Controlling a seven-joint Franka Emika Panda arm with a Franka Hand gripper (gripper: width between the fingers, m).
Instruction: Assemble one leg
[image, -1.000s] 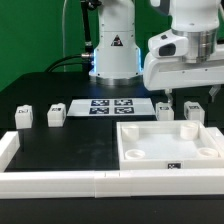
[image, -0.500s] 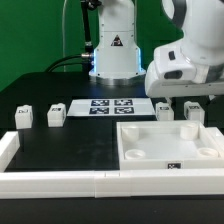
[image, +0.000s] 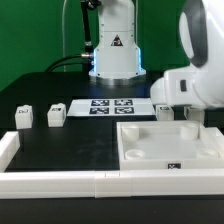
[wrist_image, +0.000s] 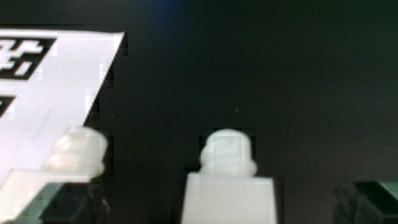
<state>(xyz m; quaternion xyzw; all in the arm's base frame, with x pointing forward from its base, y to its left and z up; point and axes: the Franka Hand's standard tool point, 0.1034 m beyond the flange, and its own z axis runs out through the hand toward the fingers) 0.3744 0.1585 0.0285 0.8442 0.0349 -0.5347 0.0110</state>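
Observation:
In the wrist view a white leg (wrist_image: 228, 170) with a rounded peg on top stands between my fingers, with dark gaps on both sides. My gripper (wrist_image: 215, 206) is open around it. A second leg (wrist_image: 75, 152) stands beside it, next to the marker board (wrist_image: 45, 80). In the exterior view my gripper (image: 184, 110) is low at the exterior view's right, its fingers mostly hidden by the hand, over two legs, one (image: 163, 110) and the other (image: 192, 113). Two more legs, one (image: 22, 116) and the other (image: 56, 115), stand at the exterior view's left.
The large white recessed tabletop (image: 170, 158) lies in front of my gripper. The marker board (image: 110, 106) lies in the middle of the black table. A white rail (image: 60, 182) runs along the front edge. The robot base (image: 115, 50) stands behind.
The arm has turned its gripper, and its hand now covers the two right-hand legs more.

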